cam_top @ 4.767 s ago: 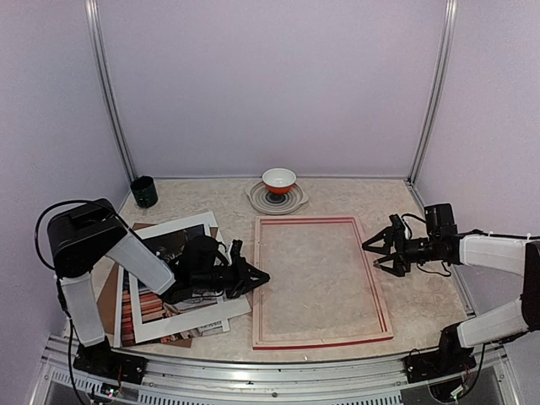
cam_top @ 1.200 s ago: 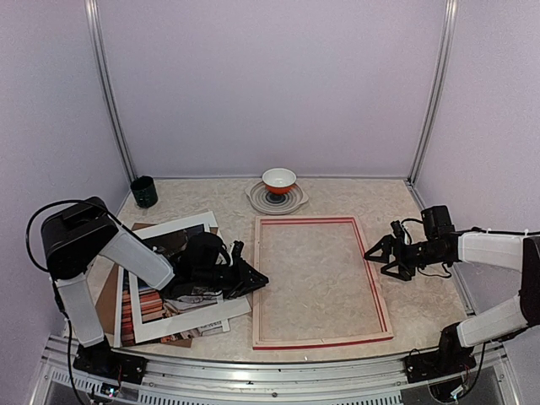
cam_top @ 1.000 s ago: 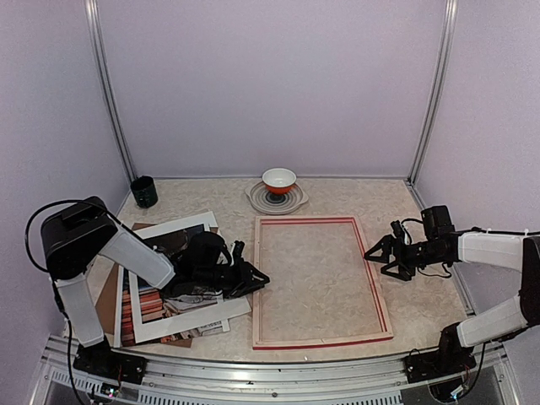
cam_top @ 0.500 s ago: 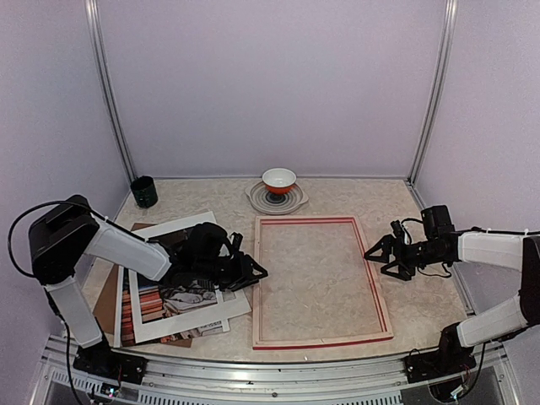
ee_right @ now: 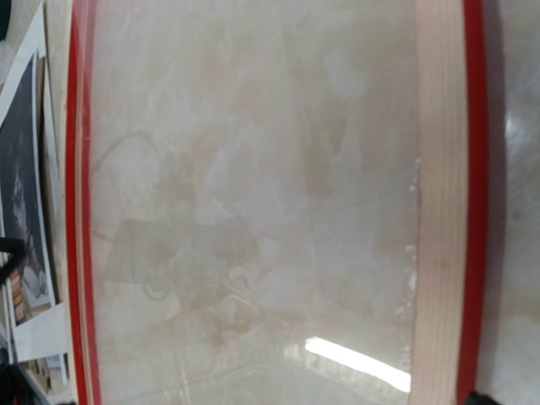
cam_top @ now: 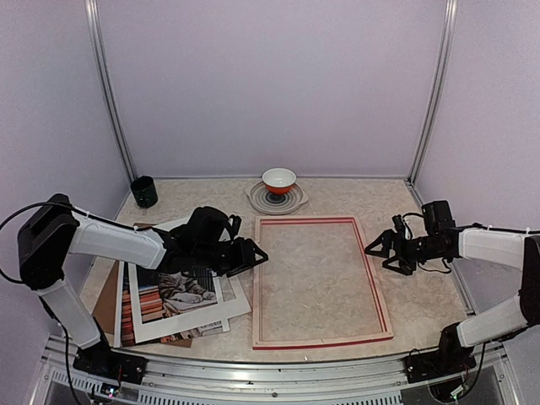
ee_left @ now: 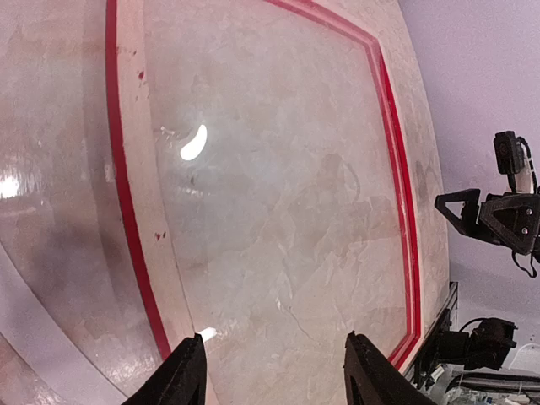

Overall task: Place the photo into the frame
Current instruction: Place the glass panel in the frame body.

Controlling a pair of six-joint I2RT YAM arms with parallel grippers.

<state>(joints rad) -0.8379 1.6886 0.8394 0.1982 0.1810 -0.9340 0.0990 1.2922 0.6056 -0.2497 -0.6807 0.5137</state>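
Note:
The frame (cam_top: 260,287) lies flat mid-table, pale wood back edges up, with its clear pane showing the tabletop. The photo (cam_top: 173,291), a tabby cat beside reddish books, lies left of it under a white mat (cam_top: 229,309). My left gripper (cam_top: 251,253) hovers at the frame's left edge, past the photo's far right corner, open and holding nothing. In the left wrist view, both fingertips (ee_left: 187,375) stand apart over the frame (ee_left: 150,211). My right gripper (cam_top: 384,251) is open beside the frame's right edge. The right wrist view shows the frame (ee_right: 439,169) and a strip of the photo (ee_right: 21,194).
A brown backing board (cam_top: 105,295) pokes out under the photo stack at the left. An orange bowl (cam_top: 278,180) sits on a patterned plate (cam_top: 253,201) at the back centre. A dark cup (cam_top: 143,191) stands at the back left.
My left gripper has opened and drawn up and away from the photo stack, uncovering the cat picture. The right gripper has shifted slightly toward the back.

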